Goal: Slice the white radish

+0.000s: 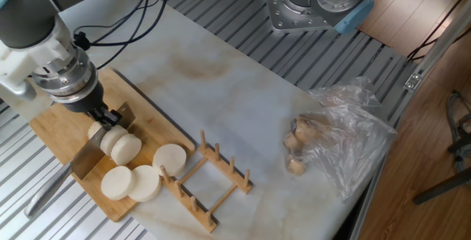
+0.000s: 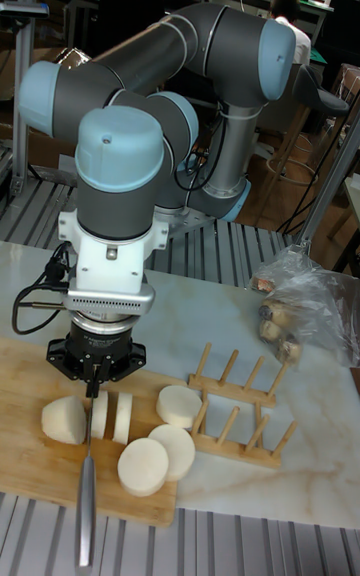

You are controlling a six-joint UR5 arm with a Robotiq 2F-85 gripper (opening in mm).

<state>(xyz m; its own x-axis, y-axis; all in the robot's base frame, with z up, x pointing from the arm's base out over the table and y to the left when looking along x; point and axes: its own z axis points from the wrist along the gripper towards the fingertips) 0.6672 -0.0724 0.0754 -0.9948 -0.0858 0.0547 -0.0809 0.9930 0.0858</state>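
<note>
The white radish lies cut up on a bamboo cutting board (image 1: pixel 62 133) (image 2: pixel 20 416). Its stub (image 2: pixel 62 419) sits at the left, with two upright slices (image 1: pixel 121 146) (image 2: pixel 115 416) beside it. Three loose discs (image 1: pixel 145 182) (image 2: pixel 143 464) lie further along the board. My gripper (image 1: pixel 107 115) (image 2: pixel 97 376) hangs just above the stub and slices, shut on a knife (image 1: pixel 87 157) (image 2: pixel 86 496). The blade stands between the stub and the first slice. In the fixed view the blade hides most of the stub.
A wooden dish rack (image 1: pixel 213 181) (image 2: pixel 235 416) stands right beside the board's end. Further right lies a clear plastic bag with brownish lumps (image 1: pixel 331 144) (image 2: pixel 295 311). The arm's base (image 1: pixel 316 4) is at the back of the marble table.
</note>
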